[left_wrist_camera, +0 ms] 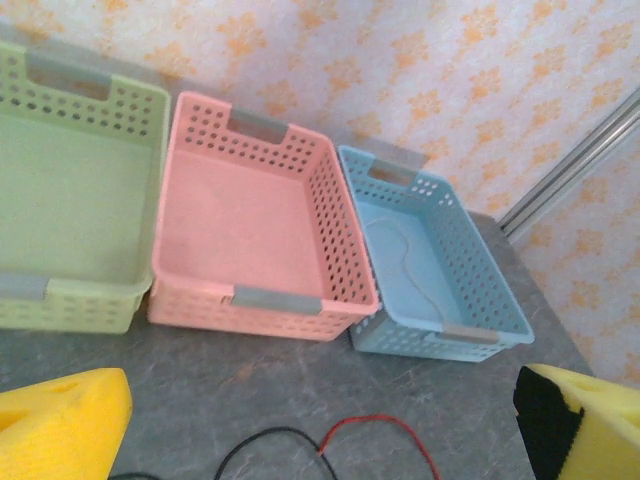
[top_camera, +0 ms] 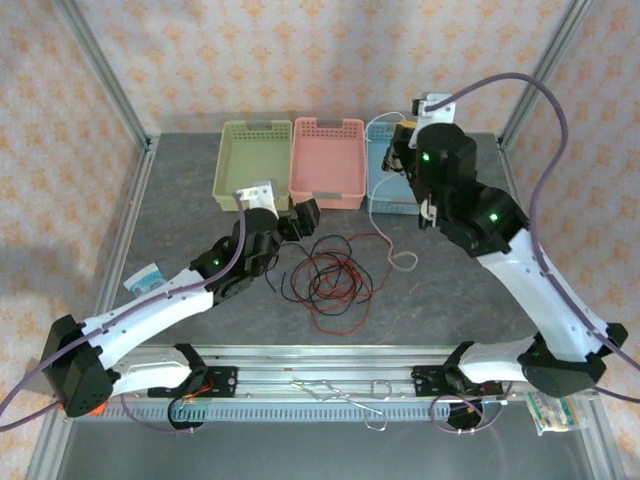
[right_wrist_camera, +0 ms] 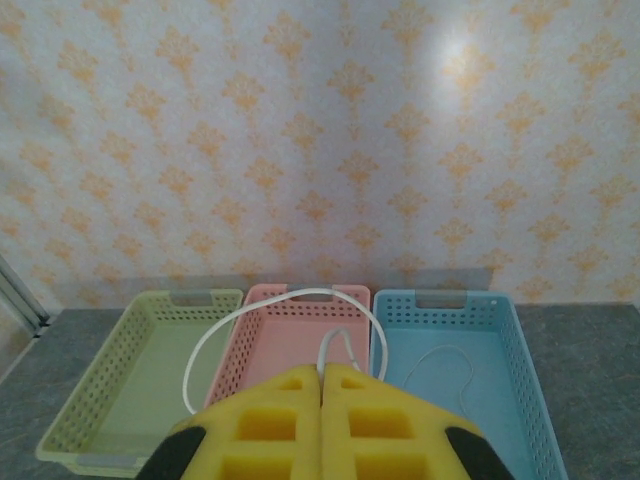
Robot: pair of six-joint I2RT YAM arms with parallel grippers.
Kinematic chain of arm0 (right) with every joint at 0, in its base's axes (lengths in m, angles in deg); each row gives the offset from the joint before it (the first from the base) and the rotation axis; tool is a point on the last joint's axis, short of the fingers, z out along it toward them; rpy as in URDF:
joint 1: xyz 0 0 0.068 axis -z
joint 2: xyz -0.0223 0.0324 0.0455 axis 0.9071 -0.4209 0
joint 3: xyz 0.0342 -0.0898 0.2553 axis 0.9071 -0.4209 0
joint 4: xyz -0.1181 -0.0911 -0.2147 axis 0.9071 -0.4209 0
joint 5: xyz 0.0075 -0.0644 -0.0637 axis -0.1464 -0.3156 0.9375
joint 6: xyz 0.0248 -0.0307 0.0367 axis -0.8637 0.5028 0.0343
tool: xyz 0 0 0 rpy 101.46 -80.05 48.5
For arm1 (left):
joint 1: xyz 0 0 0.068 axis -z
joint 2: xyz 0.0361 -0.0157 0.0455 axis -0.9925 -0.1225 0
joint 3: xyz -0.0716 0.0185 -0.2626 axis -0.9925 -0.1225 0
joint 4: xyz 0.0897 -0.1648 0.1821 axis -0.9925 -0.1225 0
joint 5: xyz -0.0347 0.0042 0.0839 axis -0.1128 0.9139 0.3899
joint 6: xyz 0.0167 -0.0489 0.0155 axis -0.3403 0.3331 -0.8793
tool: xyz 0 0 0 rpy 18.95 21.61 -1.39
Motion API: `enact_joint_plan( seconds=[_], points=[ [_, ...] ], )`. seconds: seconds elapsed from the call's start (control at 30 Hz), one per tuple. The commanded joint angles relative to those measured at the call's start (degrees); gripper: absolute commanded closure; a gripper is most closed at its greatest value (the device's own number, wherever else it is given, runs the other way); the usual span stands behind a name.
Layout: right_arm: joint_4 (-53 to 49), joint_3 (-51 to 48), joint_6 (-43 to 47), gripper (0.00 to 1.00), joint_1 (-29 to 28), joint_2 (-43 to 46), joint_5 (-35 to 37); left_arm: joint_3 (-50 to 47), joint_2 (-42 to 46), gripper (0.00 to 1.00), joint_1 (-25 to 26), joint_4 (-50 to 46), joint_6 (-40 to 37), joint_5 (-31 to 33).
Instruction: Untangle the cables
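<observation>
Right pincer (right_wrist_camera: 320,382) clenched on the white cable (right_wrist_camera: 283,296) — it loops out ahead, its tail in the blue basket (right_wrist_camera: 480,298). Left pincer (left_wrist_camera: 320,428) gapes (nothing held) — red and black cables (top_camera: 335,282) lie just beneath.

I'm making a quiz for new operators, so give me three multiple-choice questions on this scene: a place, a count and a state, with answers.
1. Where does the red and black tangle lie? A) inside a basket B) on the table before the baskets C) draped over an arm
2. How many baskets stand at the back? A) one B) two C) three
3. How is the right gripper? A) shut on the white cable B) wide open C) shut on a red cable
Answers: 1 B, its loops rest on bare tabletop; 2 C, green basket, pink basket, blue basket in a row; 3 A, the white cable loops out between its closed fingers.
</observation>
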Motion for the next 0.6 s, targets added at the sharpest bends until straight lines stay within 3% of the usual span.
enact_joint_plan(
  seconds=[0.0,0.2,0.57],
  points=[
    [4.0,2.2,-0.3,1.00,3.5,-1.7,-3.7,4.3,-3.0,0.00,-1.4,0.7,-3.2,-4.1],
    [6.9,6.5,-0.1,1.00,10.1,-7.4,-10.8,11.9,-9.2,0.01,-3.9,3.4,-4.1,-10.1],
    [6.4,19.9,0.2,1.00,19.0,-20.2,-17.3,25.3,-21.0,0.01,-6.3,7.1,-4.8,-16.3]
  ],
)
